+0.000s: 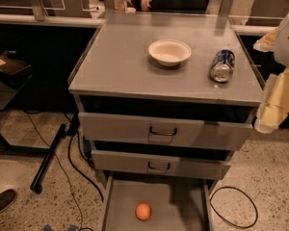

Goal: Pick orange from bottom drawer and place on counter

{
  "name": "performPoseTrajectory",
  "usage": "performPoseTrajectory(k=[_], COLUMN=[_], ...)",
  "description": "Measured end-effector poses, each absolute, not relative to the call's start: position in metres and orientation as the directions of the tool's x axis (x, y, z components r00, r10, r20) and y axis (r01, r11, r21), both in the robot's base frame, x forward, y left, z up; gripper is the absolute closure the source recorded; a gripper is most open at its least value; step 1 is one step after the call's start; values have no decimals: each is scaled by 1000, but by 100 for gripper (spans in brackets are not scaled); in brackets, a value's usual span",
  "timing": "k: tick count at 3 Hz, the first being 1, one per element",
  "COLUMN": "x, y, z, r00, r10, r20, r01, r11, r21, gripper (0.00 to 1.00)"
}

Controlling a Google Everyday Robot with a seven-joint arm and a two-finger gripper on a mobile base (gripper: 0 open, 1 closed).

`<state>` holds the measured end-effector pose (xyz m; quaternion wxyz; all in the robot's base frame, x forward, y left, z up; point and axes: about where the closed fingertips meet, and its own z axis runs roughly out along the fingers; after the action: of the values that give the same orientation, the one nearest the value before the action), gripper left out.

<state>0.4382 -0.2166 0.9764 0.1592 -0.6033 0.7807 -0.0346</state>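
The orange [143, 211] lies on the floor of the open bottom drawer [178, 206], near its middle and a little to the left. The counter [120, 57] is the flat grey top of the cabinet above. My gripper [271, 110] hangs at the right edge of the view, pale and cream-coloured, just off the counter's right front corner. It is well above the bottom drawer and far from the orange, and it holds nothing that I can see.
A white bowl [169, 52] sits near the counter's middle and a tipped blue can [222, 65] on its right. Two upper drawers [164, 131] with dark handles stick out slightly. Cables [233, 207] and a black bar [48, 159] lie on the speckled floor.
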Motion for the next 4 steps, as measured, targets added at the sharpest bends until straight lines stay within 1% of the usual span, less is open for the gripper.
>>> performPoseTrajectory(k=[1,2,3,4], x=[438,428,424,423], y=[-217,-211,-201,-201], z=[976,923,854,851], r00=[-221,-246,-256,-257], r10=[-953,-937,-923,-922], r20=[-207,-248,-288,-289], r01=[-931,-931,-928,-928], r11=[270,299,318,319], r21=[-246,-207,-195,-192], gripper=[0,0,0,0])
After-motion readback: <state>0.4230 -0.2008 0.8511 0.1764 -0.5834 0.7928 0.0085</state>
